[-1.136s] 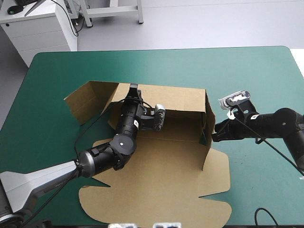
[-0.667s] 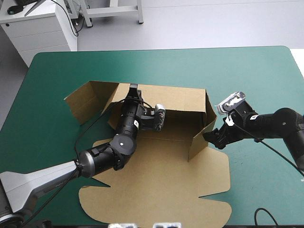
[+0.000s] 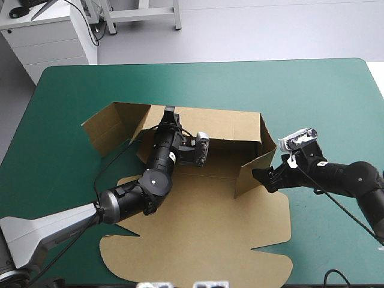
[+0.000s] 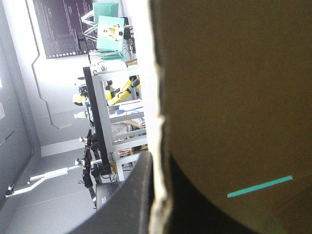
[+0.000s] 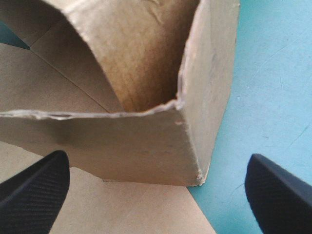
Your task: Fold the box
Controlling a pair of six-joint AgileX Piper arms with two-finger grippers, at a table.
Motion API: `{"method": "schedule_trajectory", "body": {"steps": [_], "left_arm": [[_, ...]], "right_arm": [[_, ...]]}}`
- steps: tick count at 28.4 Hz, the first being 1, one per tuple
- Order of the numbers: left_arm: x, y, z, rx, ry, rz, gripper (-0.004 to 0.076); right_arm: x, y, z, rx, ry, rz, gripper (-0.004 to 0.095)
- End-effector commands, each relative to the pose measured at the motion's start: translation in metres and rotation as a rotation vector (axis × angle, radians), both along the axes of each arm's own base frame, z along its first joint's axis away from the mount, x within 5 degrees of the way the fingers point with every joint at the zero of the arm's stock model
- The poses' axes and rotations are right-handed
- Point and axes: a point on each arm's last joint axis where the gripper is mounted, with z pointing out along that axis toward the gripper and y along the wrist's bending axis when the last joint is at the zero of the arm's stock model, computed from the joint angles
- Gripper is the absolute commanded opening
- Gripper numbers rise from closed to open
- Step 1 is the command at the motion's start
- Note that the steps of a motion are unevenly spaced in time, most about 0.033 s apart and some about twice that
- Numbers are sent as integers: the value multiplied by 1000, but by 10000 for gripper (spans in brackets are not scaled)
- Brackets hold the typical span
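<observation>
On the teal-green cover point(image 3: 240, 84), mid-table, sits the box point(image 3: 204, 234), a cut sheet of brown corrugated board, half raised. Its long back wall point(image 3: 222, 123) stands upright, and the left side panel point(image 3: 105, 129) splays outward, creased and leaning. Toward the near edge the lid lies flat, its outline cut into rounded lobes.

Over to the left gripper point(image 3: 169, 114): it's up at the top edge of the back wall, clamped onto the board. The left wrist view confirms it, with the left gripper point(image 4: 158, 165) pinching the raw, pale, ragged edge of the box point(image 4: 234, 97), one curved black finger point(image 4: 139, 195) on the outer side and the other dark against the shaded inner face. A thin teal-green strip point(image 4: 260, 186) shows low across that face.

Now the right gripper point(image 3: 262, 177), at the box's right corner, where the short right wall stands and an end flap point(image 3: 246, 174) angles inward over the floor. In the right wrist view the right gripper point(image 5: 157, 161) is spread wide, its finely ribbed black fingers point(image 5: 34, 195) far apart and holding nothing. Just ahead of them, the box point(image 5: 146, 141) presents a sharp vertical fold, matte board with a fibrous cut rim, hollow behind. Smooth cover point(image 5: 273, 73) lies beside that corner.
</observation>
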Motion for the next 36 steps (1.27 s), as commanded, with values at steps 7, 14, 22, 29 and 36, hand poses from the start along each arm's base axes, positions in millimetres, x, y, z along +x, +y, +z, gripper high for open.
{"method": "schedule_trajectory", "body": {"steps": [7, 14, 22, 29, 36], "left_arm": [[-2, 0, 28, 10, -132, -48, -8], [-2, 0, 28, 10, -133, -46, -8], [-2, 0, 28, 10, -133, -46, -8], [-2, 0, 28, 10, -133, -46, -8], [-2, 0, 28, 10, -133, -46, -8]], "right_arm": [[7, 37, 17, 24, -211, -55, 901], [18, 37, 10, -7, -220, -131, 900], [21, 37, 9, 22, -218, -162, 705], [20, 38, 9, 24, -209, -156, 97], [20, 38, 10, 49, -202, -173, -13]]}}
